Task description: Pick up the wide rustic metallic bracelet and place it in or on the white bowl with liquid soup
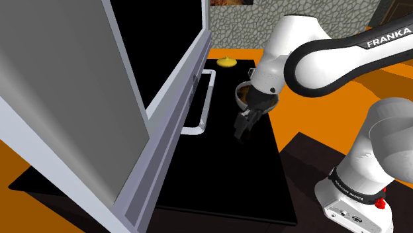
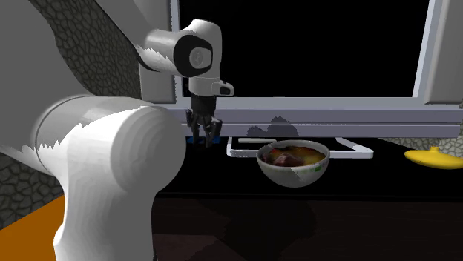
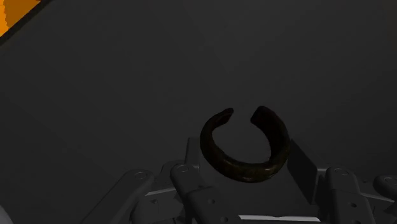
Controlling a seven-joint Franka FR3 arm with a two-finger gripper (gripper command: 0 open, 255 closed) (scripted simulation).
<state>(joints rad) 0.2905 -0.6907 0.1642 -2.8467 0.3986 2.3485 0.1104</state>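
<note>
Fingers (image 3: 300, 170), nearest the wrist cam, are clamped on a dark open-ended bracelet (image 3: 245, 172): one finger against each outer side, with the cuff's gap pointing away from the hand. Bracelet finish is dull brown-black and mottled. Behind it is plain dark surface (image 1: 218, 179), w/ an orange patch (image 3: 16, 16) at one corner.

Second exterior view: white bowl (image 2: 298, 176) holds red-brown soup and sits on the surface to that view's right of the fingers, apart from them. Yellow object (image 2: 434, 157) lies further right.

Shoulder view: fingers hang over the black surface approx. mid-slab, just near of the bowl. Bowl is partly hidden by the white arm (image 1: 318, 56). Can't tell whether fingers are clear of the slab. Yellow object sits at the far edge, beyond the bowl. Large grey door (image 1: 79, 99) w/ looped handle (image 1: 206, 99) stands open on that view's left.

Bracelet not in bowl.
</note>
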